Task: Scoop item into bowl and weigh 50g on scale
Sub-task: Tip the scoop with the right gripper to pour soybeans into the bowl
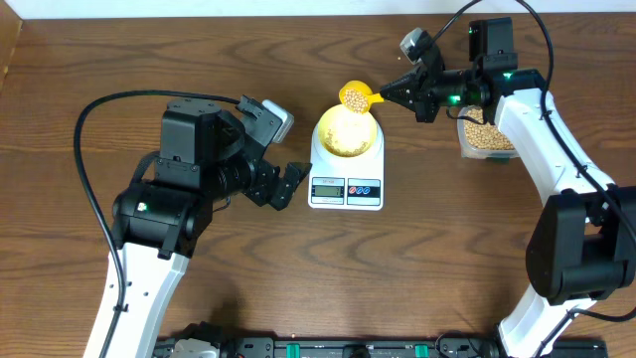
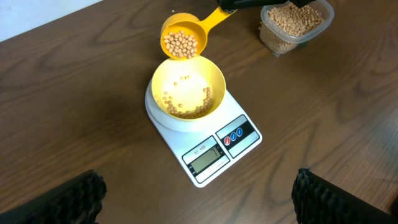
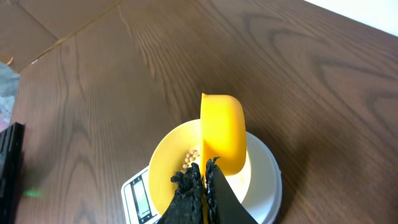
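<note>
The pale yellow bowl point(image 1: 346, 134) sits on the white scale point(image 1: 346, 189), with a layer of tan beans point(image 2: 186, 109) in it. My right gripper point(image 1: 402, 92) is shut on the handle of the yellow scoop point(image 1: 354, 96). It holds the scoop tilted over the bowl's far rim with beans point(image 2: 180, 43) in its cup. The right wrist view shows the scoop point(image 3: 222, 132) above the bowl point(image 3: 169, 162) and my right gripper point(image 3: 205, 180). My left gripper point(image 1: 291, 185) is open and empty, just left of the scale point(image 2: 211, 146); in the left wrist view the scale and bowl show beyond its fingertips.
A clear plastic tub of beans point(image 1: 485, 137) stands right of the scale, under the right arm; it also shows in the left wrist view point(image 2: 293, 25). The wooden table point(image 1: 99, 60) extends left and to the front.
</note>
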